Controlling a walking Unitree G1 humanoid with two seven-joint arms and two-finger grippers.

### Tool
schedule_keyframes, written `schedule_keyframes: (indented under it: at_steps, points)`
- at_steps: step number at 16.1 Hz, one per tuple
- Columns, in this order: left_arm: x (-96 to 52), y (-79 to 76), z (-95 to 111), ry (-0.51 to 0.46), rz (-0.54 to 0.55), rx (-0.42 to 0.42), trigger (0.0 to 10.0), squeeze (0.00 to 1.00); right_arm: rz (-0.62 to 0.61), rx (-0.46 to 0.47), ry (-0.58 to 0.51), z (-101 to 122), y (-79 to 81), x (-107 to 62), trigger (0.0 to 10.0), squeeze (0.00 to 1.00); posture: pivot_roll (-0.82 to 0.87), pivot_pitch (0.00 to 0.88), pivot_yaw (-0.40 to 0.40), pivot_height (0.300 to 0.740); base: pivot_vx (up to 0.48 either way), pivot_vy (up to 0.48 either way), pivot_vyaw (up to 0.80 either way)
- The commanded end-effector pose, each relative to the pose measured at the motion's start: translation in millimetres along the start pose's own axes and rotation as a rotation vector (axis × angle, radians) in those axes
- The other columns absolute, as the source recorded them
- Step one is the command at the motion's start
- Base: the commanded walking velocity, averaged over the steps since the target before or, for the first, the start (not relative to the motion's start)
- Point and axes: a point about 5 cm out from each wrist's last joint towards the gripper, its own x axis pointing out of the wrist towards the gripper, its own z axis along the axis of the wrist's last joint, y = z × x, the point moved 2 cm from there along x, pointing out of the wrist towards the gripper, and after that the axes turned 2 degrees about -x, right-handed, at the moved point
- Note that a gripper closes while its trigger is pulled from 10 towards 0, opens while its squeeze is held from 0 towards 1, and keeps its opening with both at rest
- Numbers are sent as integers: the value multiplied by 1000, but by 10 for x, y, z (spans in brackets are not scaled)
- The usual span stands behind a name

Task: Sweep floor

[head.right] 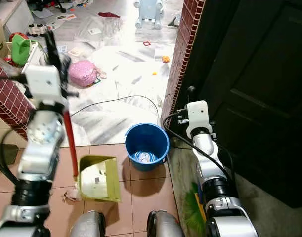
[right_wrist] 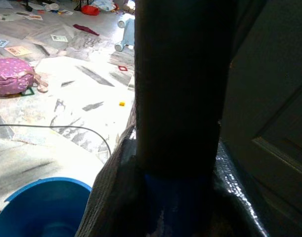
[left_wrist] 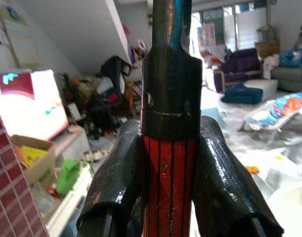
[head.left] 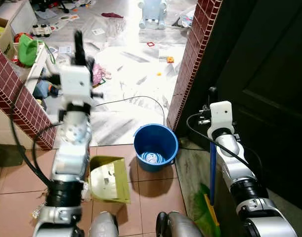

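My left gripper (head.left: 80, 55) is raised at the left and shut on the dustpan's red handle (head.right: 69, 140) just below its black top (left_wrist: 170, 89). The handle runs down to the yellow-green dustpan (head.left: 110, 179), which rests on the brown tiles. Both black fingers (left_wrist: 116, 182) press against the red shaft. My right gripper (head.left: 212, 98) is shut on the broom's blue handle (head.left: 212, 168) near its black end, beside the dark door. The broom's green bristles (head.left: 204, 212) sit on the floor by my right leg. A scrap of litter (head.right: 69, 195) lies at the dustpan's left corner.
A blue bucket (head.left: 155, 145) with something in it stands between the arms. A brick pillar (head.left: 193, 59) and a dark door (head.left: 269, 98) close off the right, and a brick pillar (head.left: 17, 101) the left. A cable (head.left: 136, 98), a pink bag (head.right: 82, 73) and toys lie on the marble floor beyond.
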Motion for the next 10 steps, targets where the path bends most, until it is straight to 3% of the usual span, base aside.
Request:
schedule_keyframes:
  at_steps: [1,5,10]
  points:
    - [-48,-63,-41,10,-14,-28,10000,0,13,18,-34,74,3,13,10000,0,-40,99,-47,740,0,480,0]
    - [-198,-235,-203,78,-58,-64,10000,0,32,47,-54,133,52,42,10000,0,-29,110,-45,740,0,480,0]
    - [-227,-437,-128,59,-106,-110,10000,0,55,61,-51,152,106,58,10000,0,-23,108,-60,740,0,480,0]
